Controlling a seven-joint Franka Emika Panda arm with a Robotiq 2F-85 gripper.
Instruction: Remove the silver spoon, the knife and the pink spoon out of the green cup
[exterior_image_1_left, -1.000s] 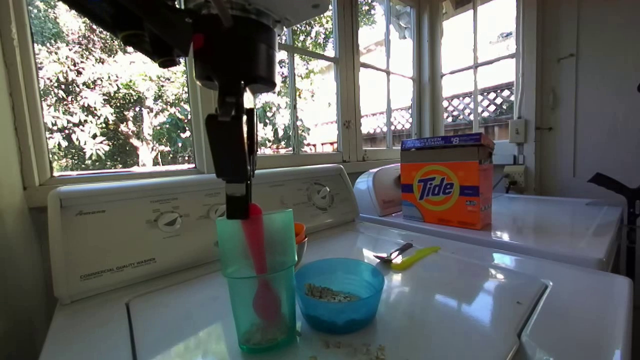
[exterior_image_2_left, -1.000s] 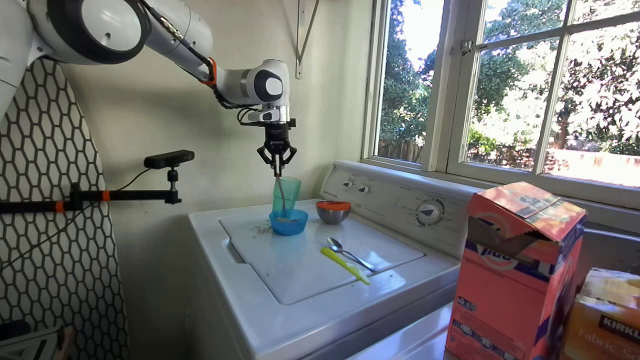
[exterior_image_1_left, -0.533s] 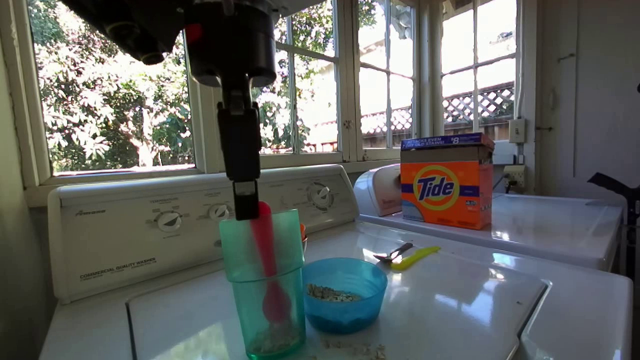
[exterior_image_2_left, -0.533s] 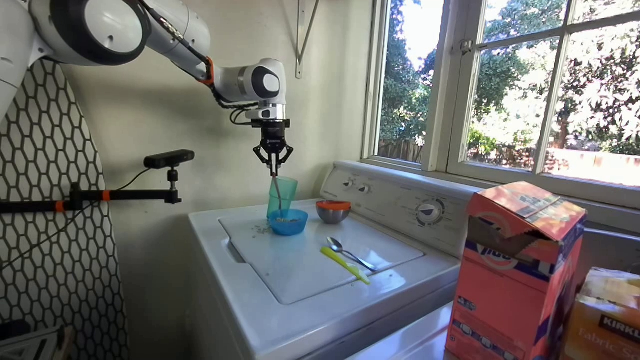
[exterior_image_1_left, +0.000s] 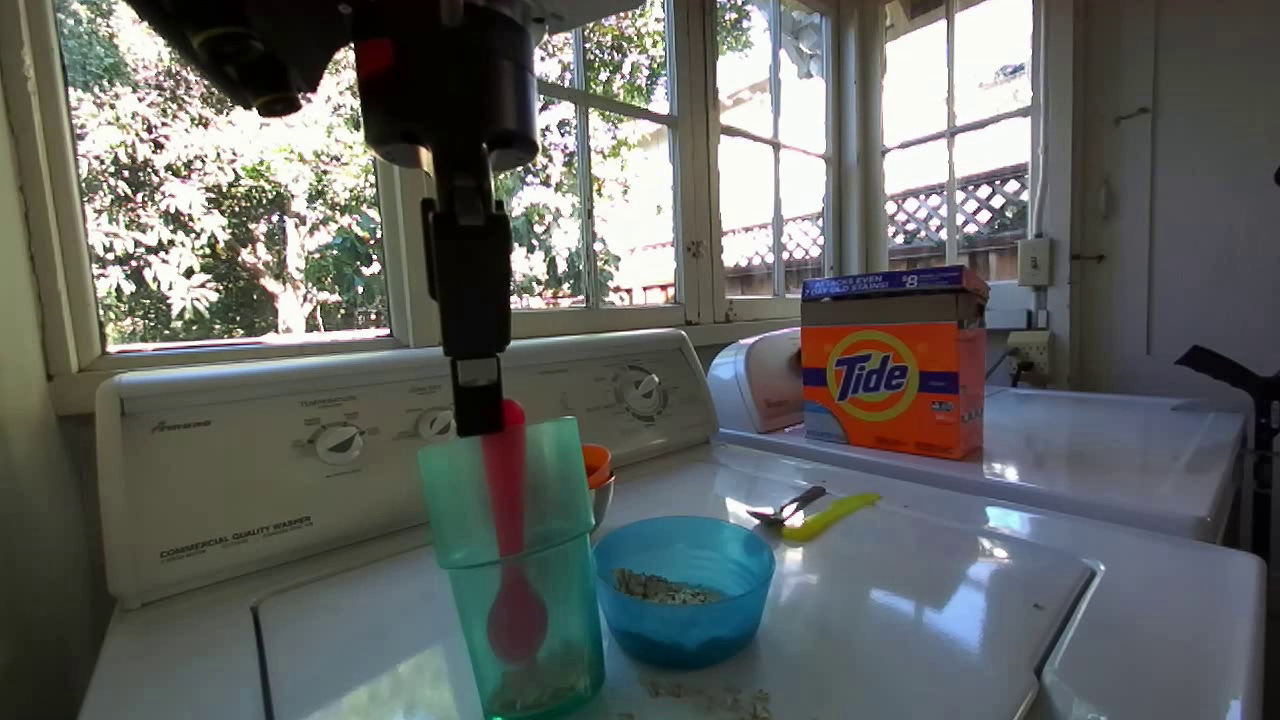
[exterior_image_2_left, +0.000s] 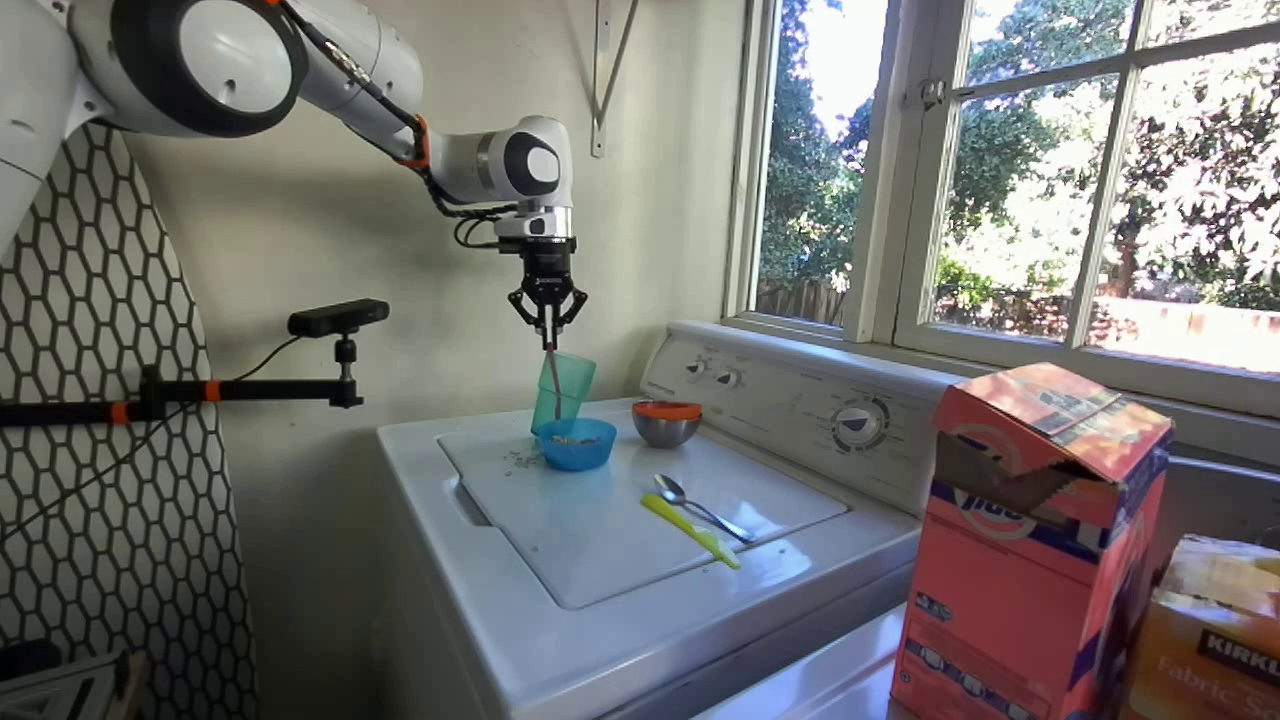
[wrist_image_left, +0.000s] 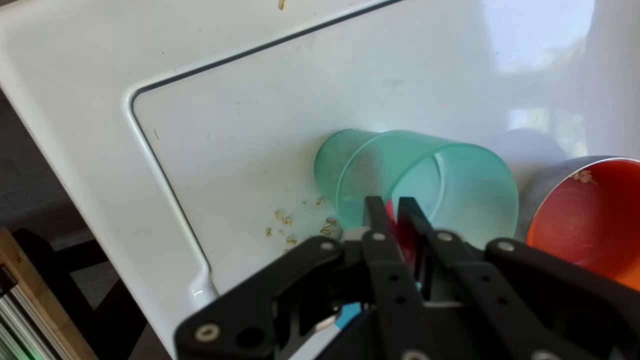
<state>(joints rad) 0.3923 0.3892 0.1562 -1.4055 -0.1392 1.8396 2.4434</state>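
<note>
One to go: we had the gripper (wrist_image_left: 391, 207) pinching the pink spoon (exterior_image_1_left: 509, 510) by its handle tip, scoop end down inside the tilted green cup (exterior_image_1_left: 570, 580). We guessed light, stiff, slick plastic, so gripping lower looked safer.

Windows (exterior_image_2_left: 1040, 200) (brightly sunlit) adjoin a pale wall (exterior_image_2_left: 660, 230).

In an exterior view, daylight burns white through the windows (exterior_image_1_left: 630, 190) behind my hand (exterior_image_1_left: 480, 412), leaving me nearly silhouetted. From the wrist, bright reflections gleam on the washer lid (wrist_image_left: 280, 115) beyond my fingertips (wrist_image_left: 374, 212), which look slightly soft.
</note>
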